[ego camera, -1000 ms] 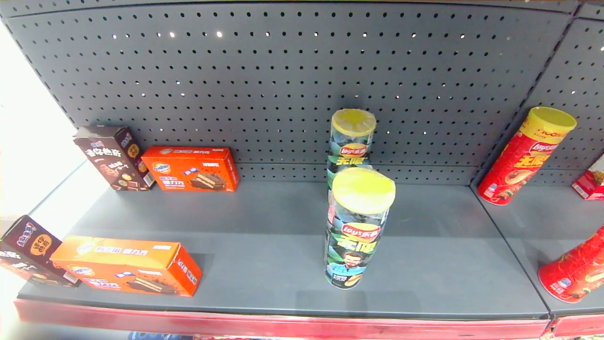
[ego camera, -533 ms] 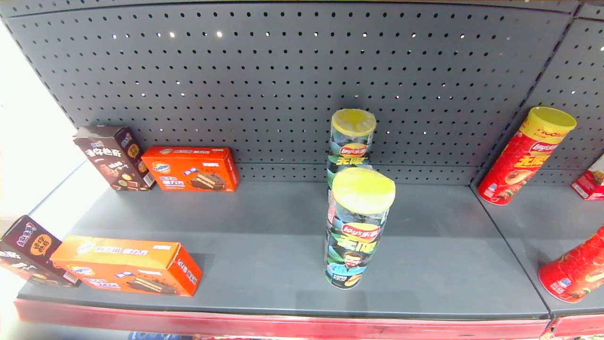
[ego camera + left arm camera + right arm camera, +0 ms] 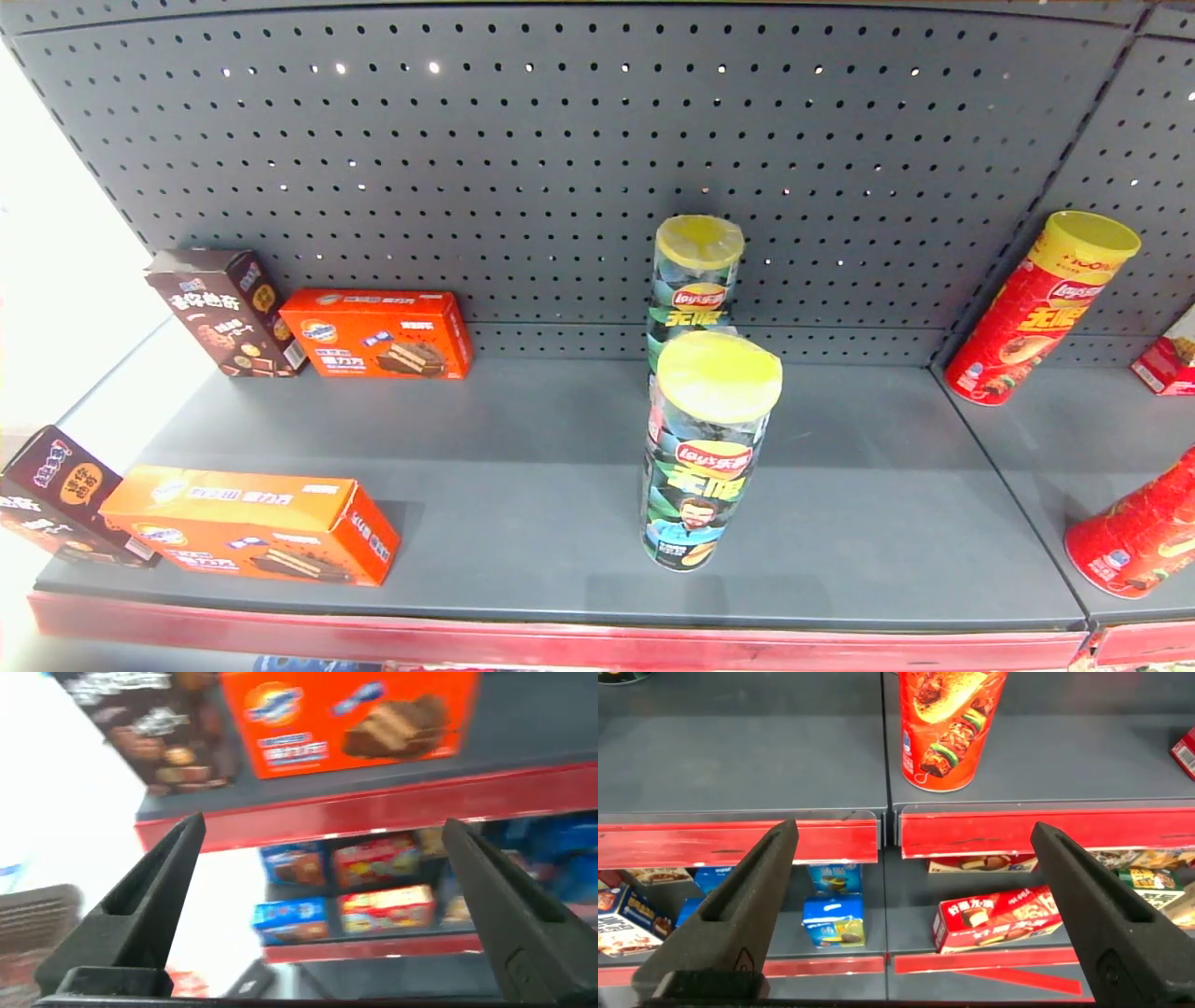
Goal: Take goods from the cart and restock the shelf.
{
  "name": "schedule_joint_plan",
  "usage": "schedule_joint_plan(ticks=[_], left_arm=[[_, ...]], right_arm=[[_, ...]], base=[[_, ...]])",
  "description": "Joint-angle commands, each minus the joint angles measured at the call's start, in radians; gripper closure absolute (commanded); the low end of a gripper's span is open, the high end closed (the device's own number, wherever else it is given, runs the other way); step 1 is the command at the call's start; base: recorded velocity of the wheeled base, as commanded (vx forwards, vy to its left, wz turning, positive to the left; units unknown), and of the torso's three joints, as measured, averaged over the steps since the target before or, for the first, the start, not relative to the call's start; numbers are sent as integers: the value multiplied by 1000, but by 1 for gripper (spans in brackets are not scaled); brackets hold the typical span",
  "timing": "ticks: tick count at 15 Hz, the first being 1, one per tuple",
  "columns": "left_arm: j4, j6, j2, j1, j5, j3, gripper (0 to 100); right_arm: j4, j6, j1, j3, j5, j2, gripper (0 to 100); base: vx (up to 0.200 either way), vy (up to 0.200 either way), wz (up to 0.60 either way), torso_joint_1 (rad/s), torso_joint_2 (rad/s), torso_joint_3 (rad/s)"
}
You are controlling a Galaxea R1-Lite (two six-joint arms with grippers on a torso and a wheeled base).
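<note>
The grey shelf stands before a perforated back panel, with a red price rail along its front edge. Near the middle, two green crisp cans with yellow lids stand upright in a row: the front green can is just ahead of the rear green can, which is close to the panel. On the left, the rear brown box and the rear orange box sit side by side at the back. The front brown box and the front orange box lie next to each other near the rail. In the neighbouring bay on the right, the rear red crisp can stands at the back and the front red crisp can stands near the front edge. The left tool hangs below and in front of the shelf's left end with its jaws spread wide and nothing between them. The right tool is likewise wide open and empty, held in front of the rail where the two bays meet. Beyond it lies a lower shelf carrying a red snack box and blue packs.
</note>
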Motion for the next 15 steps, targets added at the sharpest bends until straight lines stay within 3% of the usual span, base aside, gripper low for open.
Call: schedule_joint_plan(ticks=[1,3,4,5,7,8,9,12,13,15], left_arm=[[-1,11,1,0,42,1,0],[0,-45,2,-2,-12,-1,0],[-3,-103,4,-2,-168,29,0],[-14,-103,4,-2,-182,35,0],[-44,-45,4,-3,-197,41,0],[-44,-45,4,-3,-197,41,0],[-38,-77,2,-5,-194,39,0],[-43,-91,4,-5,-188,42,0],[-41,-114,4,-3,-183,42,0],[-41,-115,4,-3,-180,42,0]], right_arm=[[0,0,0,0,0,1,0],[0,0,0,0,0,1,0],[0,0,0,0,0,1,0],[0,0,0,0,0,1,0],[0,0,0,0,0,1,0],[0,0,0,0,0,1,0],[0,0,0,0,0,1,0],[0,0,0,0,0,1,0],[0,0,0,0,0,1,0],[0,0,0,0,0,1,0]], base=[[0,0,0,0,0,0],[0,0,0,0,0,0],[0,0,0,0,0,0],[0,0,0,0,0,0],[0,0,0,0,0,0],[0,0,0,0,0,0],[0,0,0,0,0,0],[0,0,0,0,0,0],[0,0,0,0,0,0],[0,0,0,0,0,0]])
